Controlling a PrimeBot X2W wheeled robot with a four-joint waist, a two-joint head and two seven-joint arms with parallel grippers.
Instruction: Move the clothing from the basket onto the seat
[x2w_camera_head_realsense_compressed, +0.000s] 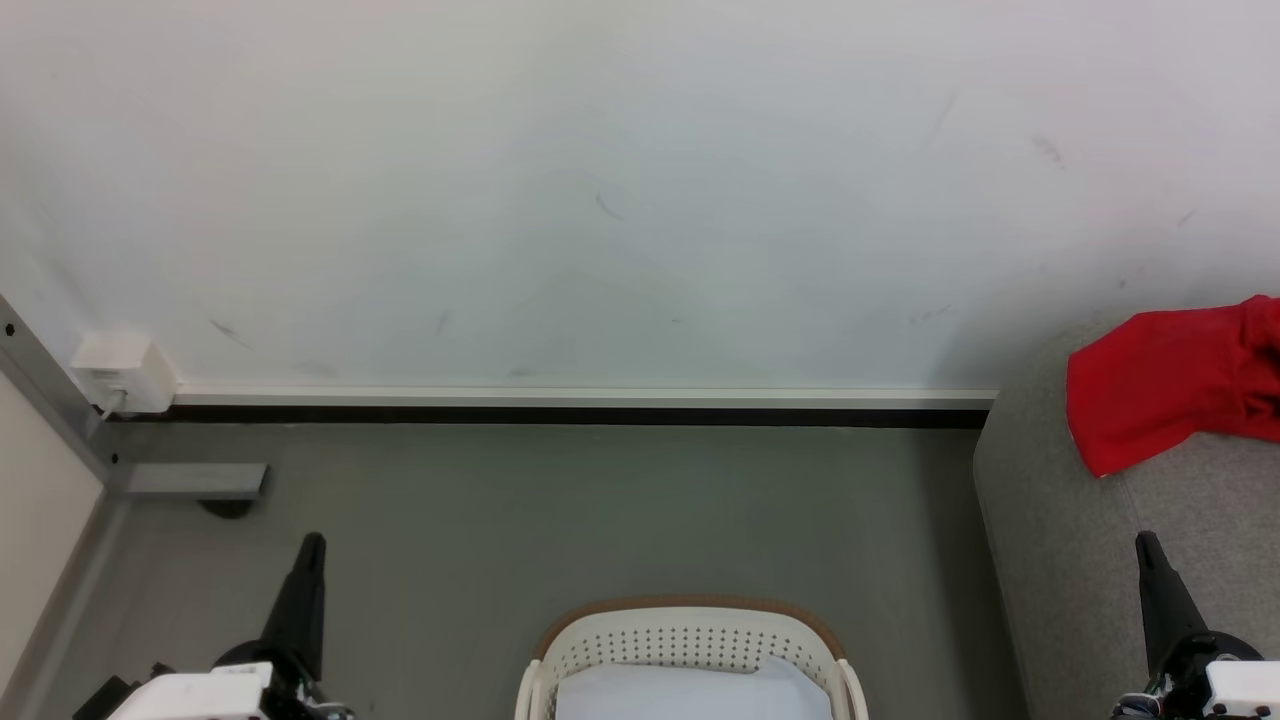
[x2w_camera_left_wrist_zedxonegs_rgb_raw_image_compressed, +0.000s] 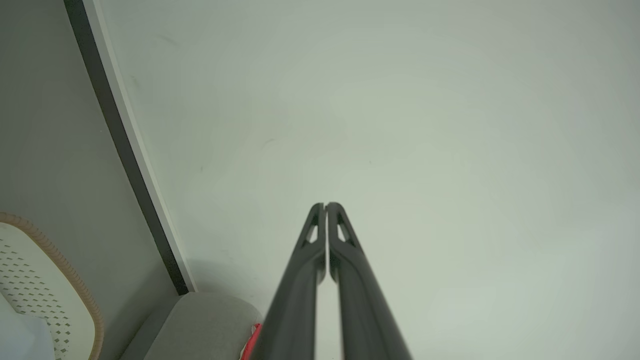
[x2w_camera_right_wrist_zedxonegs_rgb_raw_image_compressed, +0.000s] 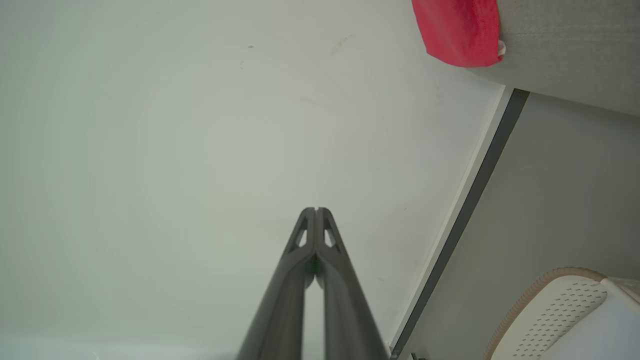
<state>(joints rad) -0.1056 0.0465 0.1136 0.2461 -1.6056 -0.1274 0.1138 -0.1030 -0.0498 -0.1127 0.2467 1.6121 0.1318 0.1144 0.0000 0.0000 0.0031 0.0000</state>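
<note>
The left claw (x2w_camera_head_realsense_compressed: 312, 545) and the right claw (x2w_camera_head_realsense_compressed: 1146, 542) are both pressed together, pinching nothing, and point up on either side of the basket (x2w_camera_head_realsense_compressed: 690, 640). The clothing (x2w_camera_head_realsense_compressed: 1165, 395) lies draped on the seat (x2w_camera_head_realsense_compressed: 1090, 580), well apart from the basket, which holds a pale blue-white cloth (x2w_camera_head_realsense_compressed: 690, 695). By this the move looks done. No red shows in the visible part of the basket.
</note>
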